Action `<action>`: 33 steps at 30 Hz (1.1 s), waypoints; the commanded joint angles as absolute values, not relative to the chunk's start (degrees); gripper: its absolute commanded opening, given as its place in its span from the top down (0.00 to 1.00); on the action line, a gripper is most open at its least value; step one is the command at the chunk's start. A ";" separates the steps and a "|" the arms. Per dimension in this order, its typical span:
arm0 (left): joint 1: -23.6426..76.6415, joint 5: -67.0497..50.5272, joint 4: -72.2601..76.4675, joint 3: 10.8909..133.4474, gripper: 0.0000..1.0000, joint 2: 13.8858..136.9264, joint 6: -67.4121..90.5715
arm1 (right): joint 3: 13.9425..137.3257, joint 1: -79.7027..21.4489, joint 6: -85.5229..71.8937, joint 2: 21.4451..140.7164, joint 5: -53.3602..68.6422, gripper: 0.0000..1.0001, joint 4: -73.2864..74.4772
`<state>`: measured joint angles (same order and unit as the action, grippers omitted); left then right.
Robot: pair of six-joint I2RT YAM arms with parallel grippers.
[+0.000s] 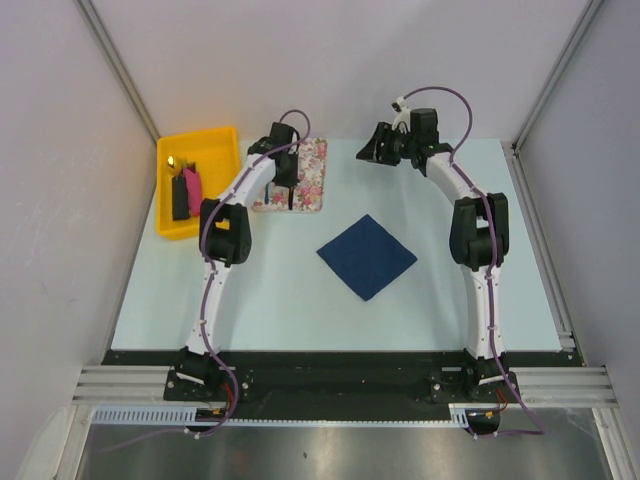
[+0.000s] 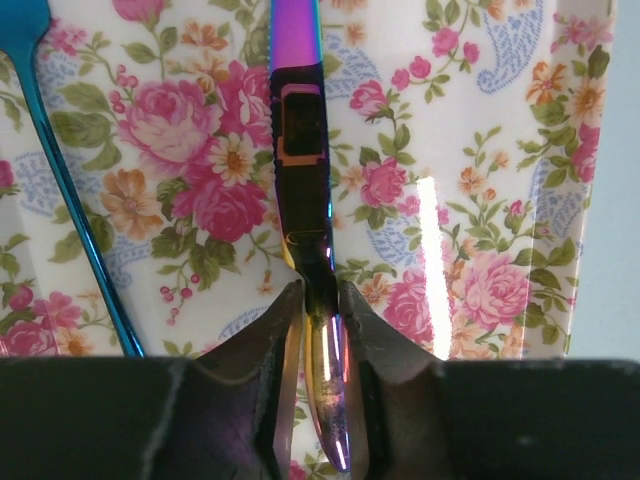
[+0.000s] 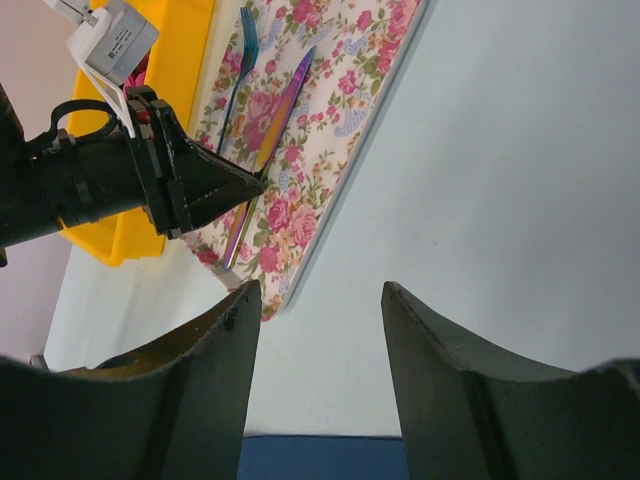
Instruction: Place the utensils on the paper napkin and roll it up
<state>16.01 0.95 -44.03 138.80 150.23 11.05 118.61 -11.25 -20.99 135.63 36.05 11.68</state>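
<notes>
Polish is probably making the stiff, thin knife [image 2: 300, 130] slippery; the left hand [image 2: 320, 305] is clamping its narrow shank, the right hand [image 3: 320, 290] is hanging spread, empty.

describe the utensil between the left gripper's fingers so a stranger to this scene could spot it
Find the pink floral mat at the far side of the table, beside the yellow bin. Two utensils lie on it; yours is the knife pinched in the left gripper. Its rainbow purple-gold sheen and broader blade set it apart from the thin all-blue fork on the bin side.
</notes>
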 commanded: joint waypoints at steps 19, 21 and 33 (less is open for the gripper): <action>17.14 2.46 -35.77 135.88 1.00 138.78 9.66 | 118.56 -10.81 -20.57 130.69 36.74 0.45 11.42; 17.23 1.67 -35.95 135.70 1.00 137.38 11.06 | 118.22 -10.64 -20.22 130.34 36.83 0.45 11.51; 20.73 -0.18 -35.53 117.80 1.00 123.95 23.72 | 110.23 -8.70 -18.02 124.29 35.95 0.43 14.67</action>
<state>17.47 0.23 -38.04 126.50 133.88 17.37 112.73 -10.09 -20.25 131.11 36.05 12.93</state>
